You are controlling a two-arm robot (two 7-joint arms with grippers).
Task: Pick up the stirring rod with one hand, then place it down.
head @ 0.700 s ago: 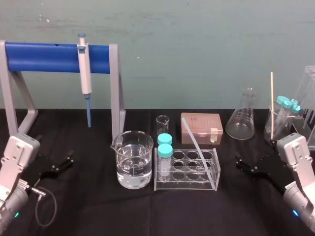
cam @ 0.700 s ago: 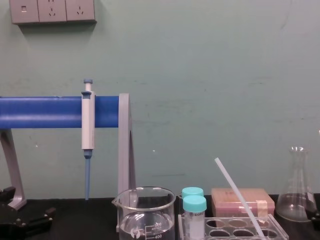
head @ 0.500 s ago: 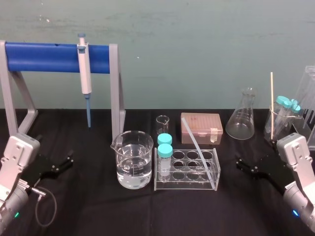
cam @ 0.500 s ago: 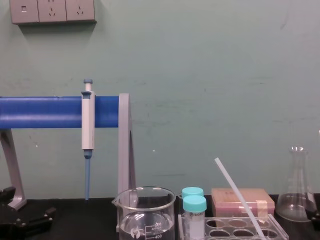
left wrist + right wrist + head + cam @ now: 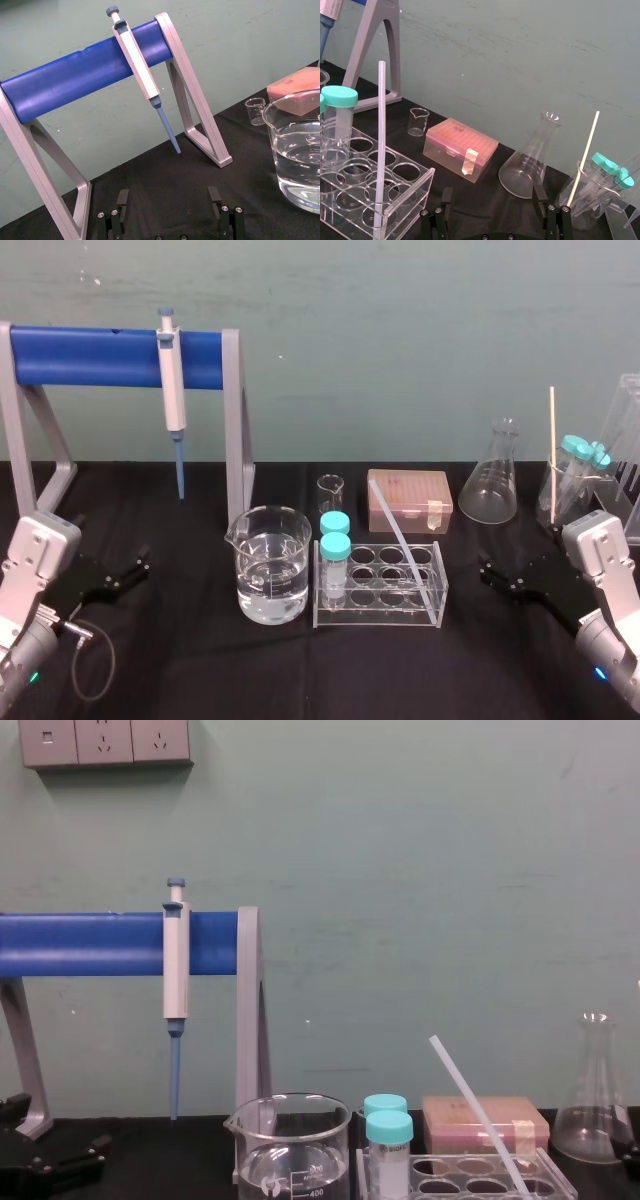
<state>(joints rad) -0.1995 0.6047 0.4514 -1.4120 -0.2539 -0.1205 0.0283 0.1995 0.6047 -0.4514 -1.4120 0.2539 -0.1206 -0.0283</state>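
Stirring rod (image 5: 404, 534) noted standing in the clear test-tube rack (image 5: 380, 614) at table centre, not lying flat: its lower end is seated in a front well at the rack's right end, and its upper end is tipped up and away toward the robot's left, ending in front of the pink tip box (image 5: 409, 500). In the chest view the same slant is read, top to the left, foot to the right (image 5: 478, 1115). Long axis therefore judged steeply oblique rather than vertical. Right gripper (image 5: 487, 574) is held low over the black cloth just beside the rack's right end, fingers pointed toward it and spread wide with nothing between them; from its wrist camera the rod (image 5: 380, 145) is seen ahead and off to one side of the parted fingers (image 5: 492, 200), well clear of them. Left gripper (image 5: 141, 563) is parked at the far left, likewise spread and empty (image 5: 168, 197), with the water-filled beaker (image 5: 270, 524) and two capped tubes (image 5: 334, 536) between it and the rod. Right arm judged the nearer and the less obstructed. The coming grasp is expected to depend on the jaws being brought leftward and raised to the free shaft above the rack, then turned across the slant. A wooden stick (image 5: 551, 455) in glassware behind the right gripper is not to be mistaken for the rod. Pick-up not yet begun
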